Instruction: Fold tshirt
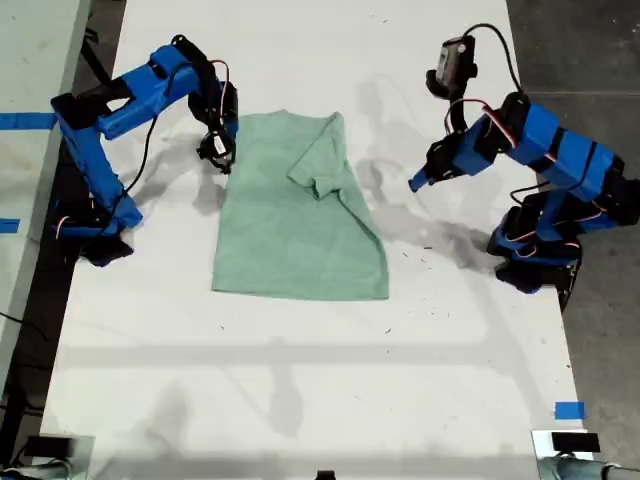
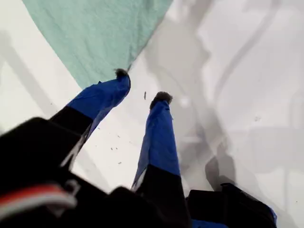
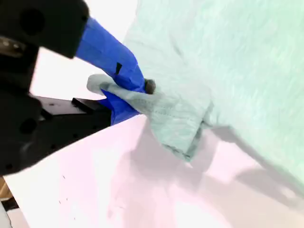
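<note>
Second tool (image 3: 126, 90) pinching tshirt (image 1: 295, 210) sleeve | first tool (image 2: 141, 86) beside hem, apart

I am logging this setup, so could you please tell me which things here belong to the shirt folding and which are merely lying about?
For the job:
- tshirt
- my second gripper, shut on its sleeve
- my first gripper, open beside the shirt

Lying about:
- blue tape on the table
- blue tape strip at the exterior view's left
</note>
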